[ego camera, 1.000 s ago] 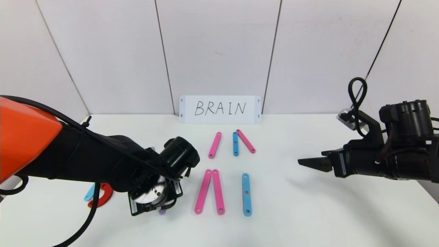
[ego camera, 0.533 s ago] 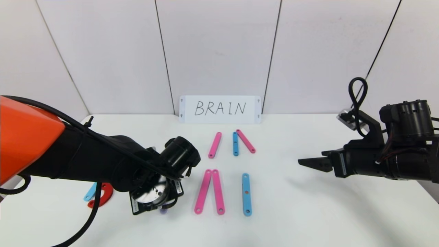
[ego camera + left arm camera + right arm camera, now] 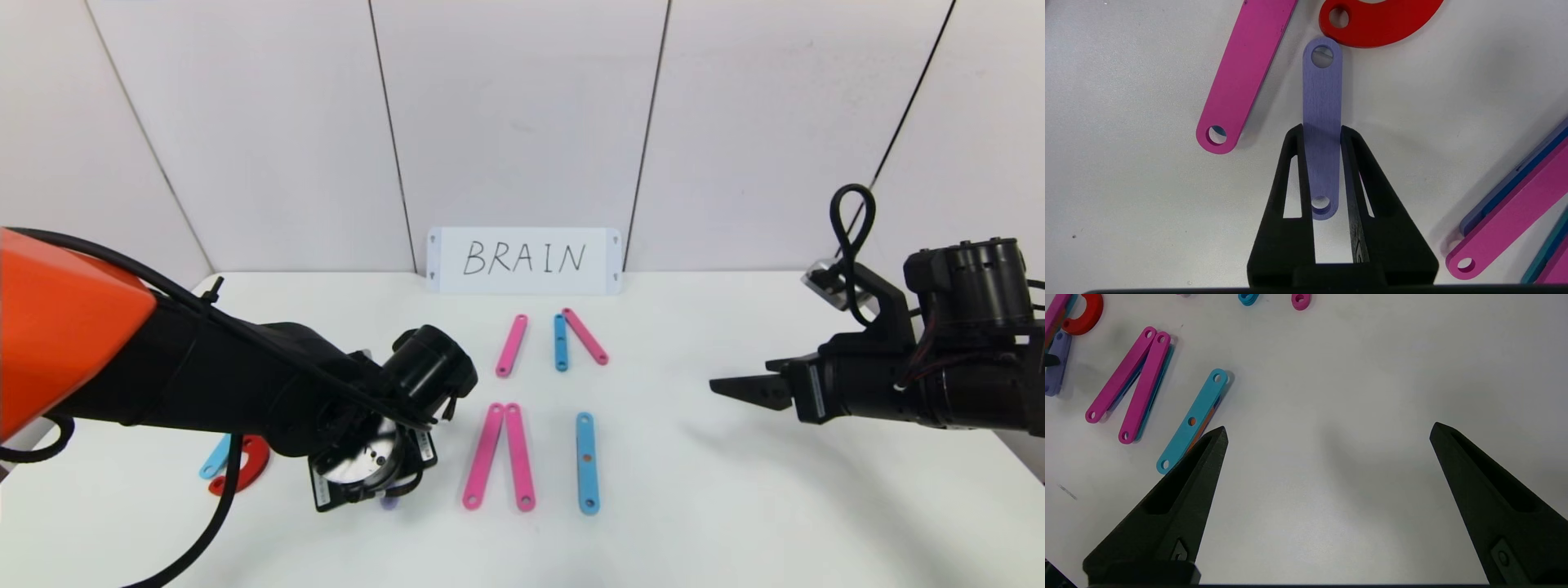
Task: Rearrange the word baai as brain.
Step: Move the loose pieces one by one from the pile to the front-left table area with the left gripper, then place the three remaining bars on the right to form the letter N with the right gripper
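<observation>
Left gripper (image 3: pixel 1322 134) I have clamped on the lilac bar (image 3: pixel 1322 102), just left of the pink pair (image 3: pixel 500 457); its long axis runs straight out between the fingers.

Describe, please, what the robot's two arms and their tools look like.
Both arms are matte black with black cables; the left arm has a glossy orange shell near the shoulder and a round silver wrist plate. The right arm carries a looped black cable. The left tool and right tool have black, tapered, wedge-shaped fingers with hollow slots.
</observation>
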Robot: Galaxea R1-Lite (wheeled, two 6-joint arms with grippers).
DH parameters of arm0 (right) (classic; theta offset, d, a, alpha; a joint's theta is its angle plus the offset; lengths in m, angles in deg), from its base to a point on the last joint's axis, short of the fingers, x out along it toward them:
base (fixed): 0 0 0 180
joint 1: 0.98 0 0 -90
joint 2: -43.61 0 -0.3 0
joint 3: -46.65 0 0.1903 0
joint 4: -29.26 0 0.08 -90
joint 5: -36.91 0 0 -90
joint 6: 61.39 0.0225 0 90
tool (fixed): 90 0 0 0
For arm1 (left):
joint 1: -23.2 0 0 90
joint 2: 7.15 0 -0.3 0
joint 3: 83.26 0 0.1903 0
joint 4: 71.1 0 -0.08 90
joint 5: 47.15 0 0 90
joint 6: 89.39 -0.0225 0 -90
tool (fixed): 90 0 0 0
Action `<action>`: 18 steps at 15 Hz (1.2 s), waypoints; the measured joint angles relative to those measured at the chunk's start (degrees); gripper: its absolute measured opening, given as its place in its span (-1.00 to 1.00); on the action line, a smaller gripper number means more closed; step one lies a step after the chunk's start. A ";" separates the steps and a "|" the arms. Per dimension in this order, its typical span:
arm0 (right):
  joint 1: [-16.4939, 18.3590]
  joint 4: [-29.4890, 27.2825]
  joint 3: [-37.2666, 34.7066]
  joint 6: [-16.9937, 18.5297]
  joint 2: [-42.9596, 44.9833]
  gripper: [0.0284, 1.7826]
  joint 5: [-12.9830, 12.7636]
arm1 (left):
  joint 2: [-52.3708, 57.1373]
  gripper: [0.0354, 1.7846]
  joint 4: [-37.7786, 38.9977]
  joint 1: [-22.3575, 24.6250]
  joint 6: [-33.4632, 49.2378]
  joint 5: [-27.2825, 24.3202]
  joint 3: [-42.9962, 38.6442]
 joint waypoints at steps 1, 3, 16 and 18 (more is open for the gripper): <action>0.00 0.00 -0.02 0.02 0.00 0.94 0.00 | 0.00 -0.67 0.02 -0.02 -0.02 0.00 -0.01; 0.00 0.00 -0.02 0.00 0.00 0.94 0.00 | 0.00 -0.51 0.02 -0.02 -0.02 0.00 -0.04; 0.00 0.00 -0.07 0.00 0.00 0.94 0.02 | 0.55 0.94 0.02 -0.79 -0.16 -0.17 0.21; 0.00 0.00 -0.07 0.00 0.02 0.94 0.02 | 0.94 0.94 0.00 -0.85 -0.16 -0.44 0.16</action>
